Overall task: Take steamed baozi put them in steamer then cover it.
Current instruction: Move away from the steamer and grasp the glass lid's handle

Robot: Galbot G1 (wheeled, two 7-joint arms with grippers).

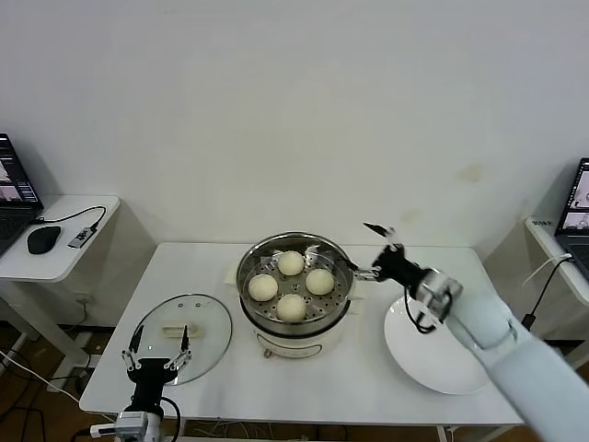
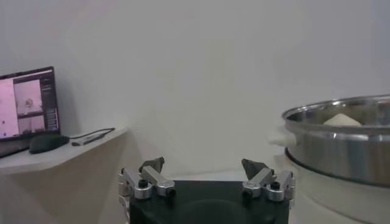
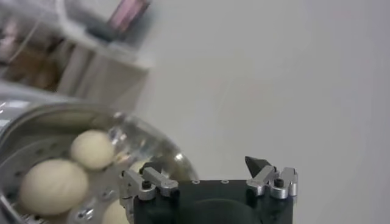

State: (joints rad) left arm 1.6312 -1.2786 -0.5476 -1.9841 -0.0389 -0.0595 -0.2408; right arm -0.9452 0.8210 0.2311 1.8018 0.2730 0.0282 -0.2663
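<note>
The steamer [image 1: 342, 293] stands mid-table on its white base, with four cream-white baozi [image 1: 291, 263] on its perforated tray. It also shows in the left wrist view [image 2: 341, 143] and the right wrist view [image 3: 36, 125], where baozi [image 3: 91, 149] lie inside. The glass cover [image 1: 210, 322] with its cream handle lies flat on the table left of the steamer. My right gripper [image 1: 366, 250] is open and empty, just above the steamer's right rim. My left gripper [image 1: 158, 350] is open and empty over the cover's front edge.
A flat white plate [image 1: 433, 354] lies right of the steamer, under my right arm. Side tables with laptops stand at far left [image 1: 55, 244] and far right [image 1: 575, 249]. A mouse [image 1: 42, 239] lies on the left one.
</note>
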